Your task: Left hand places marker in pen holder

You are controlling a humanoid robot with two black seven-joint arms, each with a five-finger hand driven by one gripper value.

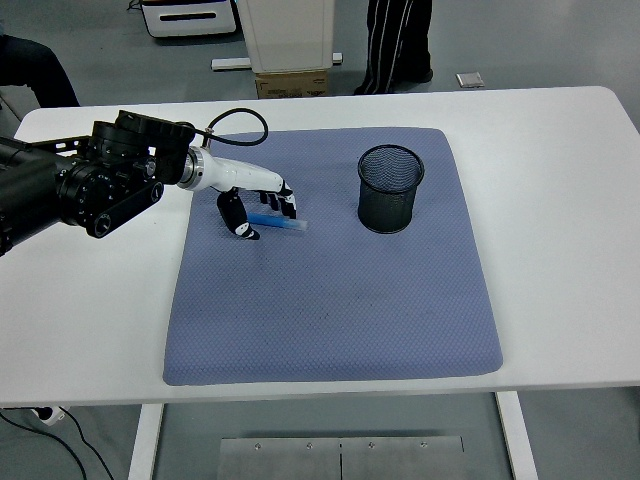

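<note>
The left hand (262, 207) reaches in from the left over the far left part of a blue-grey mat (330, 300) and has its fingers (286, 204) curled down around one blue marker (277, 222). The thumb sits on the near side and the other fingers on the far side, so the hand appears closed on the marker. The marker lies flat on the mat, and whether it is already lifted clear cannot be told from this view. Its right end sticks out past the fingers, pointing toward the pen holder (391, 189).

The marker is likely light, stiff and smooth, so it could roll or slip under a loose pinch. A hold near its middle, across the barrel, seems the safest, and it will need tipping upright before it goes in.

The holder is a black mesh cup, upright, open at the top, well apart to the right of the hand. It looks light and could tip if knocked at the rim.

In all there is one marker, one holder, one mat and one white table (560, 200). The right hand is not in view. A person's legs show at the far edge.
</note>
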